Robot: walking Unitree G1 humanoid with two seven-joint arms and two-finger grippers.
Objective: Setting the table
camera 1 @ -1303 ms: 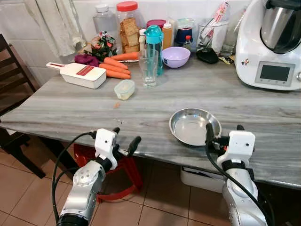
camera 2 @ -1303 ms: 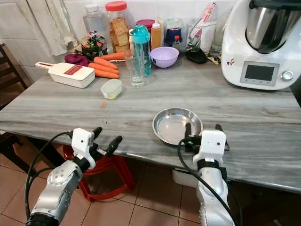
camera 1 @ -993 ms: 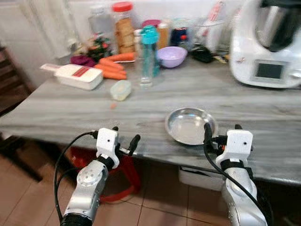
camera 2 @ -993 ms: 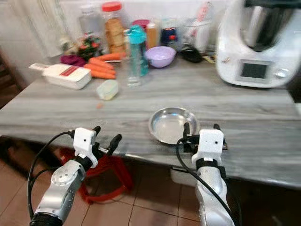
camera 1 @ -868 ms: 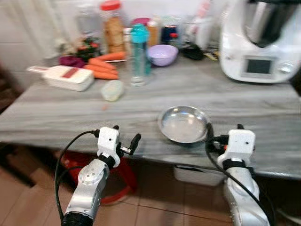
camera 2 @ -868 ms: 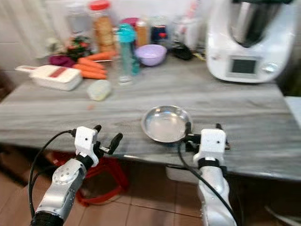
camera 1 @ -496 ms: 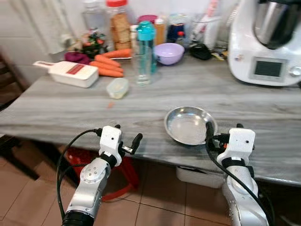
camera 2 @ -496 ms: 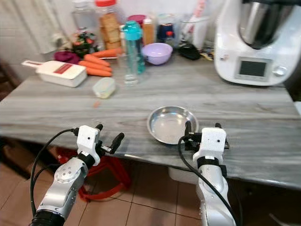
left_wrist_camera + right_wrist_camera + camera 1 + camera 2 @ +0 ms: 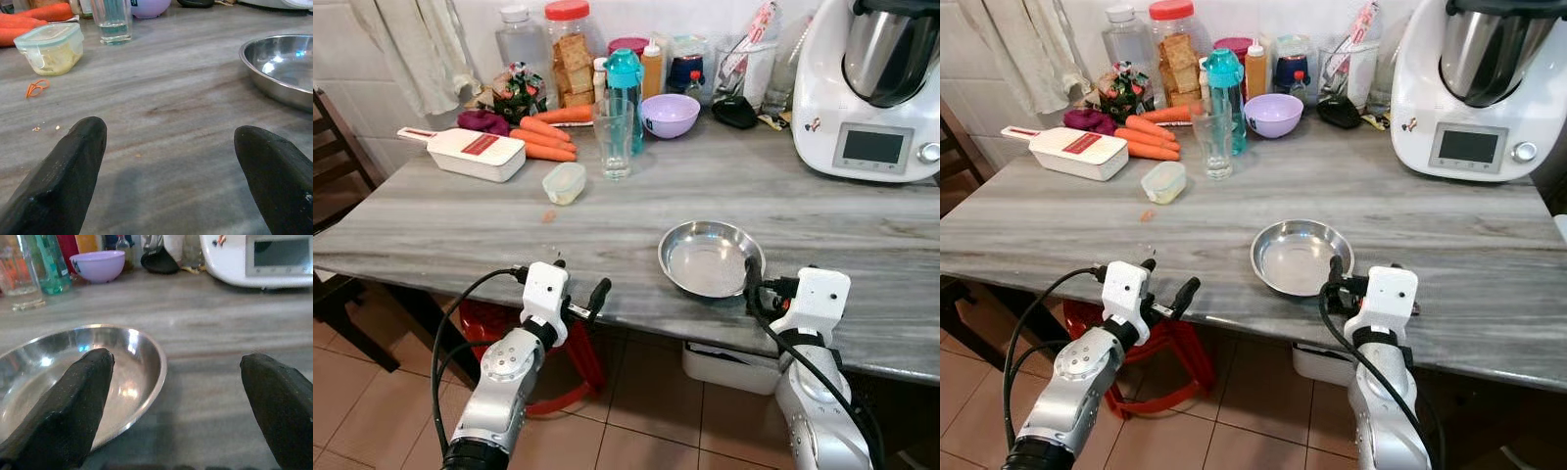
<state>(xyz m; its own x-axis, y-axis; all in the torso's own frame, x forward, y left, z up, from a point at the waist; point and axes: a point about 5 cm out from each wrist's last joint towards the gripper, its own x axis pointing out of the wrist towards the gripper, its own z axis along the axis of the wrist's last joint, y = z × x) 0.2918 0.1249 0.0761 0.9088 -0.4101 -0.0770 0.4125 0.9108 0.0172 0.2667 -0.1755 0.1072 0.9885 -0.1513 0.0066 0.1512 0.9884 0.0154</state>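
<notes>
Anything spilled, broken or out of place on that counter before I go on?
Only small things: an orange rubber band and a few crumbs lie loose on the grey marble counter, beside the small lidded plastic container. The round steel plate sits near the counter's front edge.

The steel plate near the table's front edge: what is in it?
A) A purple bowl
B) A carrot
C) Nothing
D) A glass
C: the steel plate shows only its bare shiny bottom; the carrots, glass and purple bowl stand farther back on the table.
</notes>
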